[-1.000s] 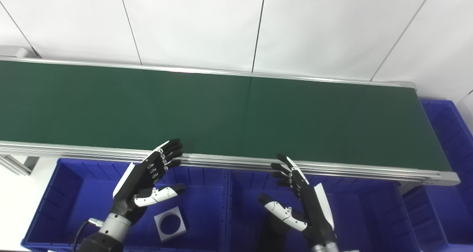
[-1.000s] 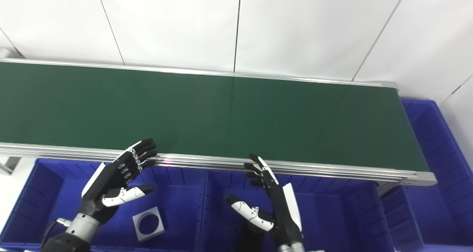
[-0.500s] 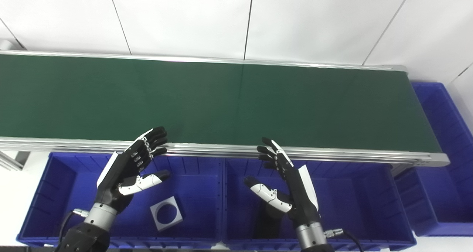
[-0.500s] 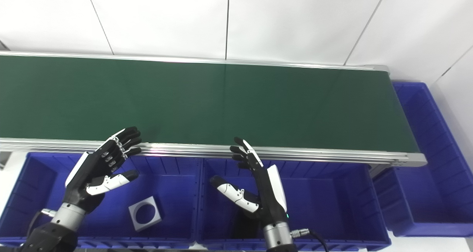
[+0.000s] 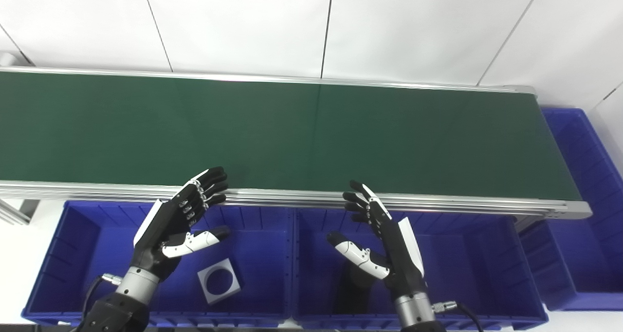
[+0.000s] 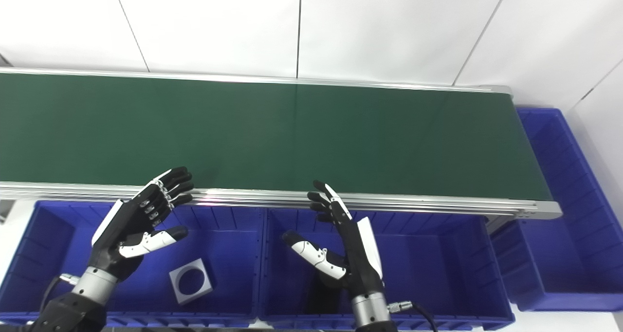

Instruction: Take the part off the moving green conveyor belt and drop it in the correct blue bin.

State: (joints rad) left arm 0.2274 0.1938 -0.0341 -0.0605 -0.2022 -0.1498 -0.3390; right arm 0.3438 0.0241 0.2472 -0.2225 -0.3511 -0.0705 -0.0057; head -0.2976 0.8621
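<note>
Left robot hand [image 5: 177, 227] spread, empty, right robot hand [image 5: 384, 247] likewise

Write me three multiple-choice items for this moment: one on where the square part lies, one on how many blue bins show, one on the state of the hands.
1. Where is the grey square part with the round hole?
A. On the green belt
B. In the left front bin
C. In the right hand

2. How many blue bins are in view?
A. One
B. Two
C. Three

3. What state are the two hands in?
A. Both open, holding nothing
B. Left shut on the part
C. Both closed into fists

Answers:
1 B: the square part lies on the floor of the left front bin, and the green belt carries nothing in view.
2 C: the left front bin, the middle bin and the bin past the belt's right end.
3 A: the left hand and right hand have spread fingers and hold nothing.
</note>
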